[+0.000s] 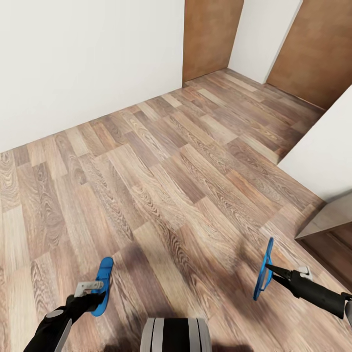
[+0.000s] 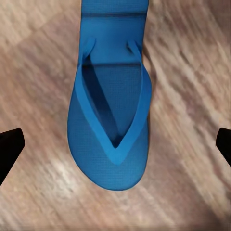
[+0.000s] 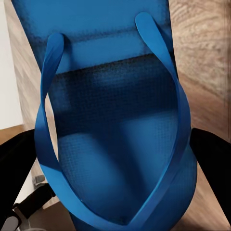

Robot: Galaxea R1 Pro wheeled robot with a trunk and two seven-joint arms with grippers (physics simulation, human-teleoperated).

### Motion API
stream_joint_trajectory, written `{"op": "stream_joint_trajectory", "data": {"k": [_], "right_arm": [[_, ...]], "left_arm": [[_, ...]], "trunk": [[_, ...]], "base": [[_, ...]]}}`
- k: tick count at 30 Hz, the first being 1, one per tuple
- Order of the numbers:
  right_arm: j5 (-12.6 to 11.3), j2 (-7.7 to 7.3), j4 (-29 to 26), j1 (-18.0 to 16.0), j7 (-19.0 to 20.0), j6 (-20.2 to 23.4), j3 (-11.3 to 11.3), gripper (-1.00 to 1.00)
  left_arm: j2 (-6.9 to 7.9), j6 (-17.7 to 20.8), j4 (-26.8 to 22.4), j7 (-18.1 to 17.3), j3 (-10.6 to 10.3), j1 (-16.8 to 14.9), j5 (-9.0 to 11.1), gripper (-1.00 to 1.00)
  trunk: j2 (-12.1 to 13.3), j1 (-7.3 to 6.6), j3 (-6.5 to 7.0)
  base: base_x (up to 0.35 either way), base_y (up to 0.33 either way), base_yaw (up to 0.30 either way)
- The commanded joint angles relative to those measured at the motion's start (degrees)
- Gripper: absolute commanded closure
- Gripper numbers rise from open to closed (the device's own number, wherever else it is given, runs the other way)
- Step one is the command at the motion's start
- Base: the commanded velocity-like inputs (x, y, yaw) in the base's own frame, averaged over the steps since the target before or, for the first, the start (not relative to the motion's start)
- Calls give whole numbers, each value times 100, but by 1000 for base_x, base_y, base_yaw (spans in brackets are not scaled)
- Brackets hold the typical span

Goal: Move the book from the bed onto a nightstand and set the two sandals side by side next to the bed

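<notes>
Carrying one blue flip-flop in the right arm only, the robot faces open wood-plank floor (image 1: 161,181) in the bedroom, with brown doors (image 1: 210,36) at about twelve and one o'clock. The left gripper (image 1: 98,289) is open above the left sandal (image 1: 102,283), roughly flat at seven o'clock, apparently near its toe end; in the left wrist view the sole (image 2: 113,130) lies strap-up on the floor with the heel pointing away. The right gripper (image 1: 274,270) holds the right sandal (image 1: 264,269) on edge at four o'clock, pinched near one end, so it hangs clear of the floor. Lifting the left one too would likely save a second trip and let them be set down as a pair. A white wall corner (image 1: 322,156) stands at three o'clock, with a dark brown panel (image 1: 337,249) below it.
</notes>
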Motion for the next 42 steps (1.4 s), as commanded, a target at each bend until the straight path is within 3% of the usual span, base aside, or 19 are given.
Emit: {"op": "stream_joint_trajectory", "data": {"k": [1,34,36,40,42], "right_arm": [[-14,-5,3,-4,21,31,-6,100],[-17,40,1,-5,20,23,-6,100],[-17,40,1,-4,18,23,-6,100],[-17,40,3,-4,16,23,-6,100],[-17,40,2,-4,16,23,-6,100]], "left_arm": [[-3,29,-9,-43,15,-2,-31,-100],[-3,34,-28,-44,20,1,-28,-100],[-3,37,-36,-41,22,1,-26,-100],[-3,150,-563,-21,24,-18,-28,-100],[-3,522,-1017,-20,24,-90,-30,-100]], "trunk": [[-3,1,-26],[-47,86,-757],[-47,86,-757],[-47,86,-757],[-47,86,-757]], "base": [[0,0,0],[0,0,0],[0,0,0],[0,0,0],[0,0,0]]}}
